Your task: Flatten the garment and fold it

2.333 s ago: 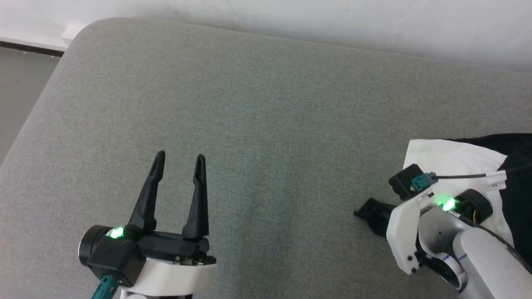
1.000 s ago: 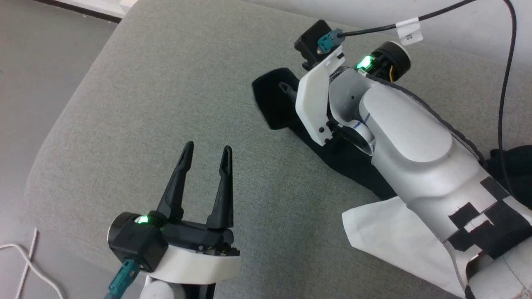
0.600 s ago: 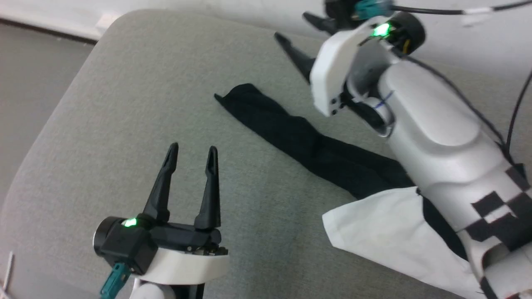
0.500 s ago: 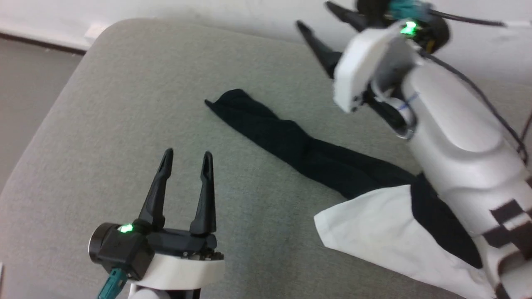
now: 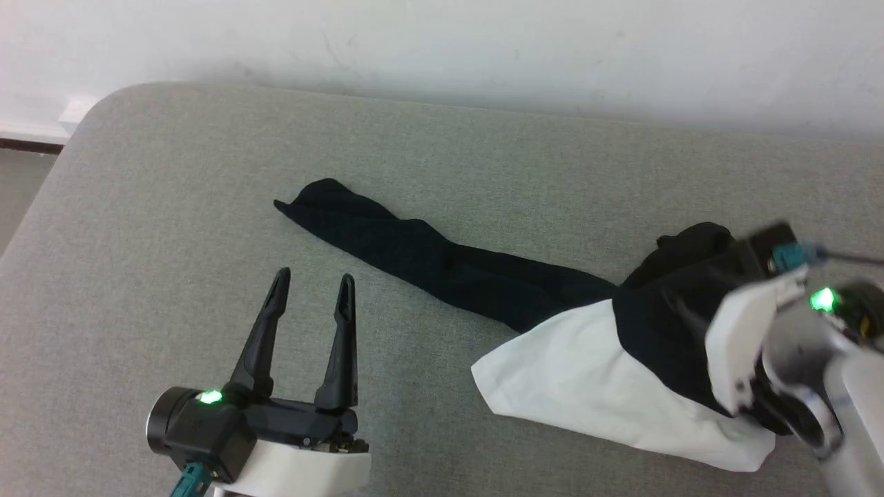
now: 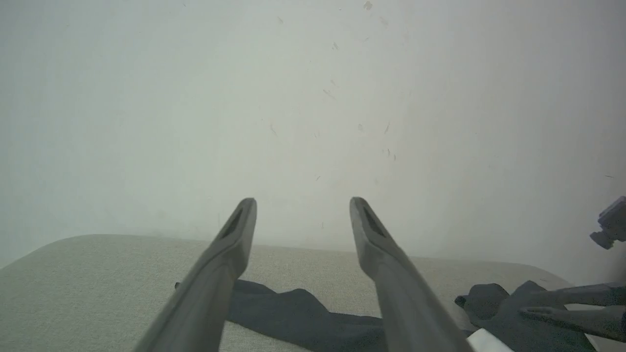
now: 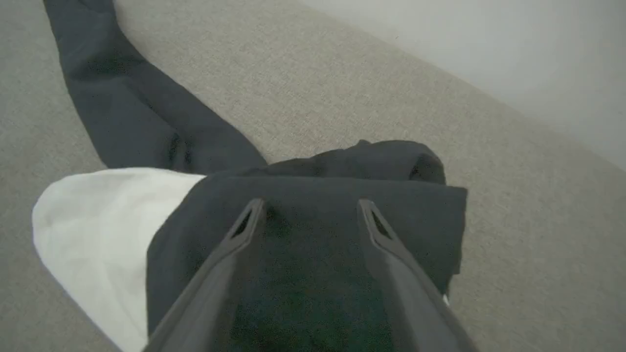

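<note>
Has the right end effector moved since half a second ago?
Yes. The right end effector came from the far cushion edge back over the bunched garment.

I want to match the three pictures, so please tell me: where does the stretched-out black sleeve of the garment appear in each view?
Head view: the black sleeve lies in the middle, slanting from upper left down to the right.
Left wrist view: along the bottom edge, behind the left gripper.
Right wrist view: upper left, running down toward the centre.
Shared landmark: the garment's white body, where the sleeve ends.
</note>
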